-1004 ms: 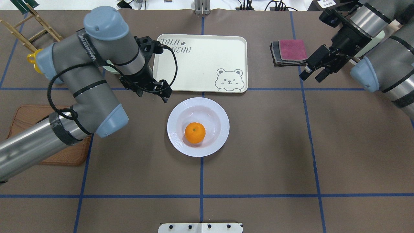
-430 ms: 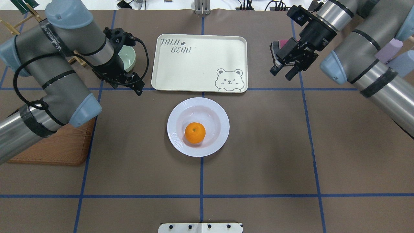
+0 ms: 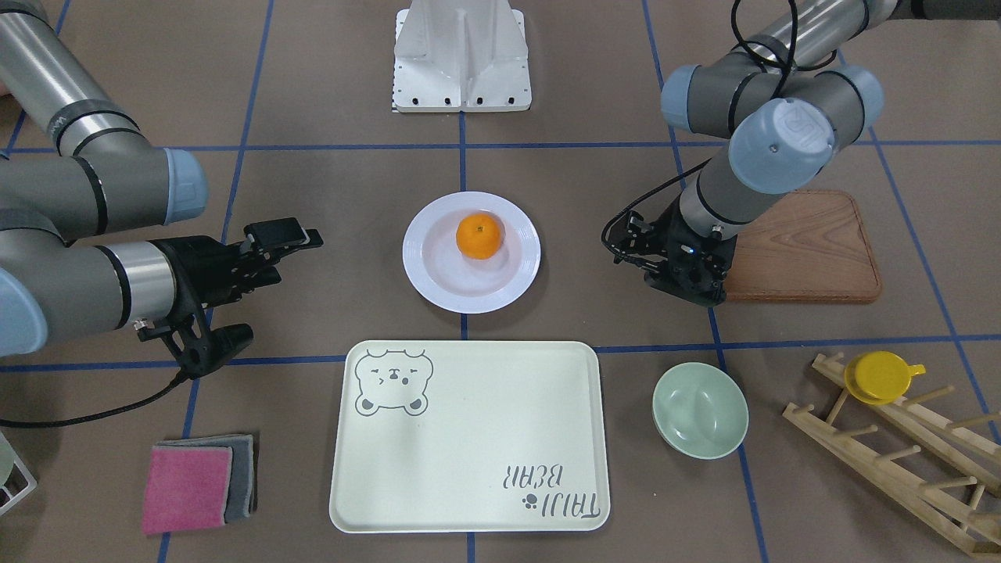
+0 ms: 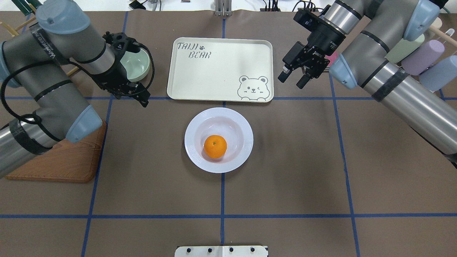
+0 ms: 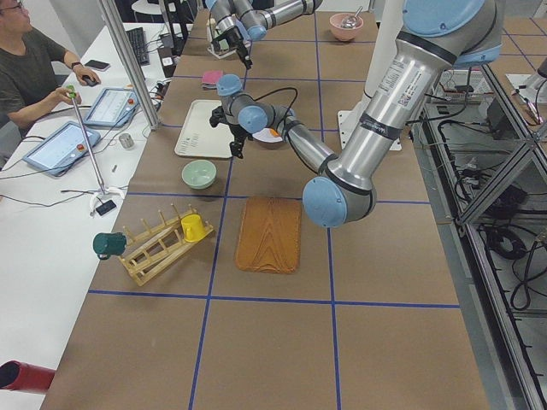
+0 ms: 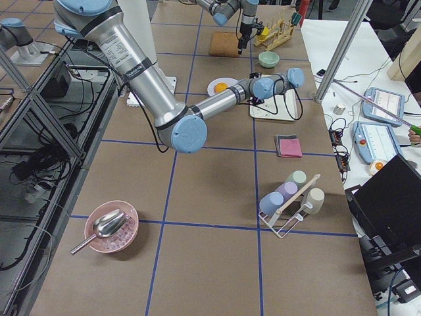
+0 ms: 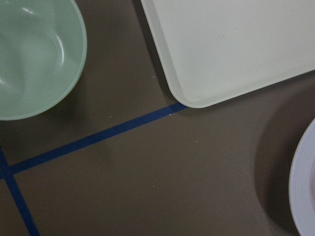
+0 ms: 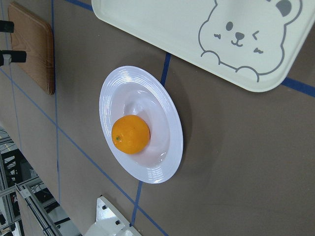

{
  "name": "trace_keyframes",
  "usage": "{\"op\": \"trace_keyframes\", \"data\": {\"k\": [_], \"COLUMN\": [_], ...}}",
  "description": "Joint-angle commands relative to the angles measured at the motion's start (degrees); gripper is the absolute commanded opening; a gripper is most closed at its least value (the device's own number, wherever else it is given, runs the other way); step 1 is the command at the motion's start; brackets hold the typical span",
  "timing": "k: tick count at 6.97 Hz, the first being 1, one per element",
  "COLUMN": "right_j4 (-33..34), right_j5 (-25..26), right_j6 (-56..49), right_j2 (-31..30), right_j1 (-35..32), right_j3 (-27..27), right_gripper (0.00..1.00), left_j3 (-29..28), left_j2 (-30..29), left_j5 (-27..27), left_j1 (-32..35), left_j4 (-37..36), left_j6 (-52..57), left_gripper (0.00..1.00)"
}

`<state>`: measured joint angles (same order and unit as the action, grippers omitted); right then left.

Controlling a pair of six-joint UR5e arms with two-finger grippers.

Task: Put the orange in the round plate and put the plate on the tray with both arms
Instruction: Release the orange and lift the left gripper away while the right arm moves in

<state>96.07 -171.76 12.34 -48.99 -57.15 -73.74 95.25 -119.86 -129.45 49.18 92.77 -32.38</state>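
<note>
**Two arms flanking a plate that carries the fruit**

Overhead view, centre: a small, round, bright mandarin orange (image 4: 215, 146) sits in the shallow well of a glossy white round plate (image 4: 190, 142) with a ribbed rim. The plate rests on the brown worktop (image 4: 285, 160), straddling a blue tape line. It lies just below the cream rounded-corner rectangular tray (image 4: 221, 67); plate and tray are near but apart. The tray's grey bear drawing lies in its lower right corner, its lettering at its upper left.

Upper left: the grey left arm (image 4: 53, 89) holds the left jaws over the worktop between a pale-green bowl (image 4: 137, 66) and the tray's lower left corner. These jaws are wide apart.

Upper right: the grey right arm (image 4: 392, 85) holds the right jaws just right of the tray's bear corner, spread wide and gripping nothing.

Lower left: a brown wooden board (image 4: 60, 164), partly under the left arm.

Front-facing view, lower left: a pink-and-grey stack of folded cloths (image 3: 195, 485). Lower right: a yellow cup (image 3: 880, 375) on a wooden rack (image 3: 934, 430).
</note>
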Motion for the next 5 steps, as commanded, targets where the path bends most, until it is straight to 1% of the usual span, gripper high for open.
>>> {"op": "trace_keyframes", "data": {"k": [1,2,3,5], "right_j4": [-2.4,-7.2,-7.2,-7.6], "right_j5": [0.2,1.1,1.1,4.3], "right_j6": [-0.1,0.0,0.0,0.0], "right_j2": [1.1,-1.5,-3.2,-6.8], "right_j1": [0.3,1.3,3.0,6.2], "right_j3": [4.0,2.5,-0.1,-5.2], "right_gripper": [1.0,1.0,1.0,1.0], "left_j3": [2.5,2.5,2.6,3.3], "left_j2": [2.3,2.3,2.4,2.5], "left_j5": [-0.1,0.0,-0.1,-0.9], "left_j1": [-0.1,-0.1,-0.1,-0.1], "left_j4": [0.0,-0.2,-0.1,-0.1], "left_j6": [0.0,0.0,0.0,-0.1], "left_gripper": [0.99,0.99,0.99,0.99]}}
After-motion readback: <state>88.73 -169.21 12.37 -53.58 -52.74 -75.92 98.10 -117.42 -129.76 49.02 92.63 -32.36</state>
